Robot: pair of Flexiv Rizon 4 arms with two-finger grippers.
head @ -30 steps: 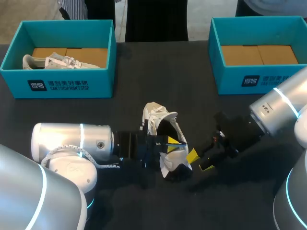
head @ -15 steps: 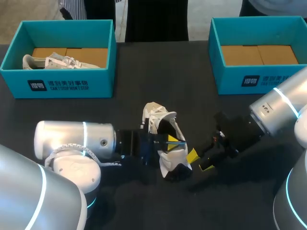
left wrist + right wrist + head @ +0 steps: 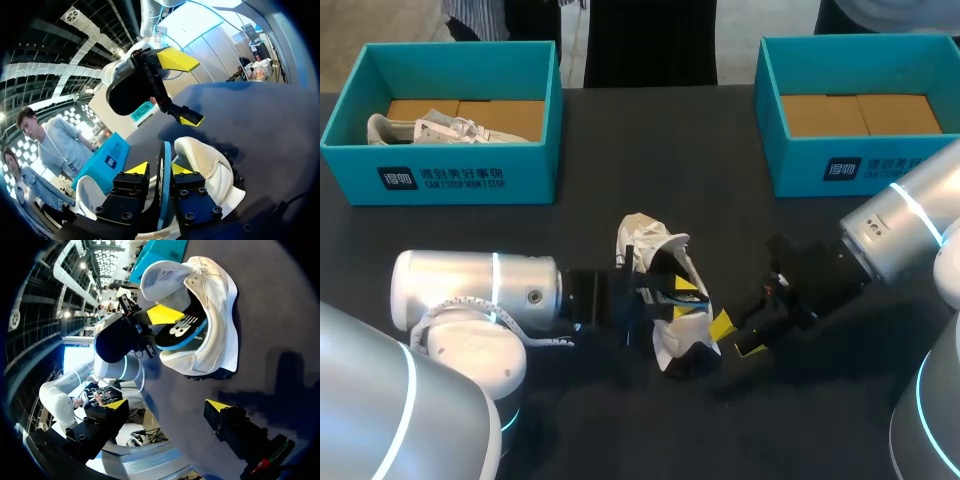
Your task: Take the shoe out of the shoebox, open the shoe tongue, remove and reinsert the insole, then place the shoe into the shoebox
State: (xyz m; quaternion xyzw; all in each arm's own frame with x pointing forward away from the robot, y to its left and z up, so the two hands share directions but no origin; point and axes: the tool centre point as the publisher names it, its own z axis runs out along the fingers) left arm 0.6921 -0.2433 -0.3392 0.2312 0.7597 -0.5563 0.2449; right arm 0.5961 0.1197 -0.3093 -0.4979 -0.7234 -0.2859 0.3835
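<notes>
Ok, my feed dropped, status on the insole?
Left gripper shut on insole, partly inside shoe. Right gripper open, beside shoe. Nothing blocking either.

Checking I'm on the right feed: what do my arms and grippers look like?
The left arm and right arm are rounded silver-grey cylinders with thin light-blue rings; a pale braided cable runs along the left arm. The left gripper and right gripper are black and blocky with yellow wedge tips.
</notes>
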